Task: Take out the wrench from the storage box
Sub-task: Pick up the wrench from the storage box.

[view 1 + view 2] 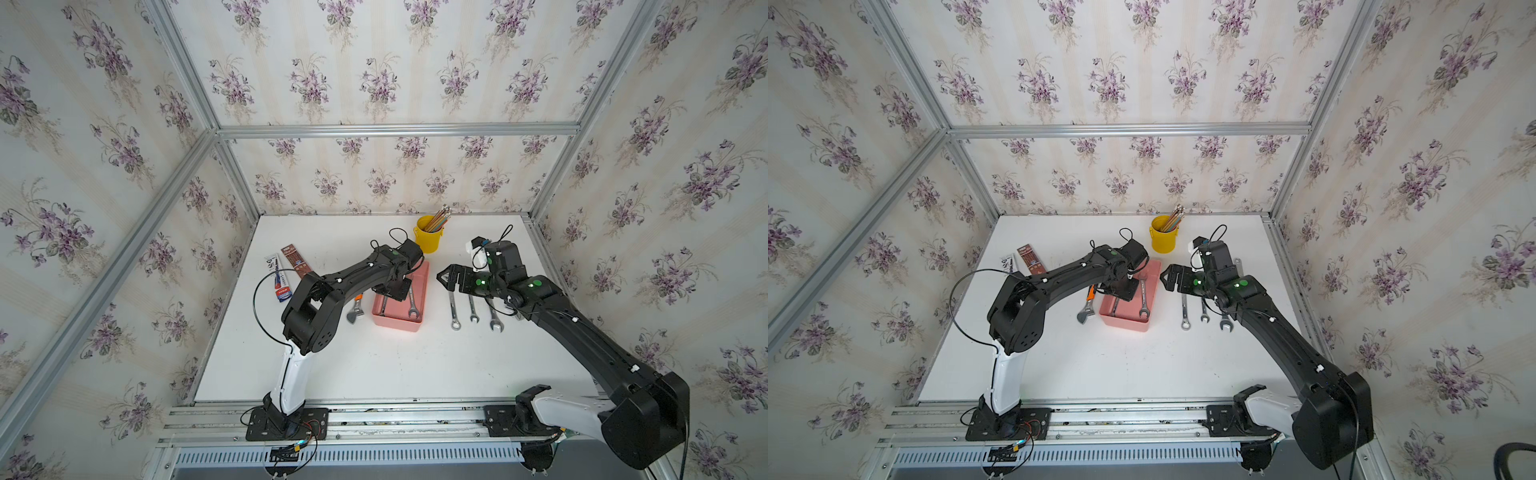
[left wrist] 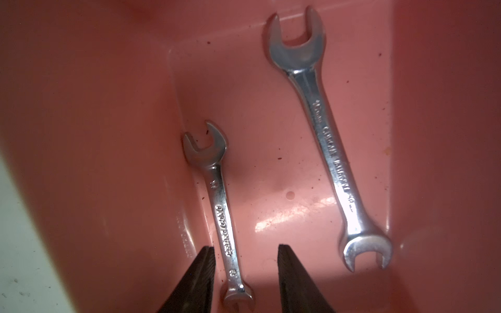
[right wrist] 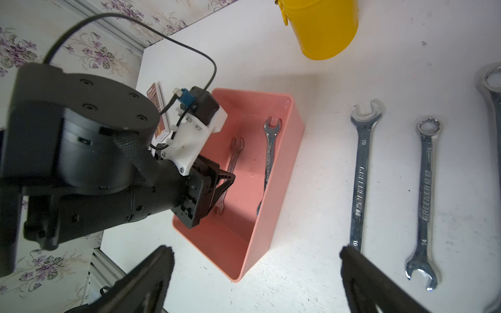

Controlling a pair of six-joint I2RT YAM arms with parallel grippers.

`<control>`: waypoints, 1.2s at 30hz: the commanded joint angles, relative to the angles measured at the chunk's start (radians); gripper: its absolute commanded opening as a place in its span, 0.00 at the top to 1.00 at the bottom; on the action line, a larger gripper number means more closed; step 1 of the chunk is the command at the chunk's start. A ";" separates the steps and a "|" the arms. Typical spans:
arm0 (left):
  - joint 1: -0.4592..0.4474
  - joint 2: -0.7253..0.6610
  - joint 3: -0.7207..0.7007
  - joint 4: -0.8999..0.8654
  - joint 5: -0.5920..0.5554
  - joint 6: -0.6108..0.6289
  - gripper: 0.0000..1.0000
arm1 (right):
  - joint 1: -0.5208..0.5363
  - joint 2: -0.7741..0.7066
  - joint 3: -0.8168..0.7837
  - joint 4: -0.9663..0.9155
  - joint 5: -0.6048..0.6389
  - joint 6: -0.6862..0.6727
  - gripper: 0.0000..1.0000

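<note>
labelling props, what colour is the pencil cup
Pencil cup is yellow, clearest in the right wrist view.

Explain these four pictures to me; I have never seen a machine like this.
Two robot arms stand at a white table. Two pictures look down from overhead; the other two come from a camera on each arm's wrist. The left tool is down in the pink storage box, its open jaws either side of the small wrench, gripping nothing yet; a bigger wrench lies beside it. The right tool hangs open and empty. Outside lie several wrenches, an adjustable wrench and a yellow pencil cup.
</note>
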 commanded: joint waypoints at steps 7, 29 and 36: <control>0.009 0.045 -0.026 0.005 -0.001 0.009 0.55 | -0.005 -0.053 -0.047 -0.005 0.019 0.026 0.00; 0.022 0.051 -0.064 0.049 0.193 -0.037 0.57 | -0.007 -0.075 -0.054 -0.022 0.027 0.032 0.00; 0.001 0.044 -0.046 0.038 0.205 -0.038 0.58 | -0.008 -0.086 -0.064 -0.018 0.029 0.046 0.00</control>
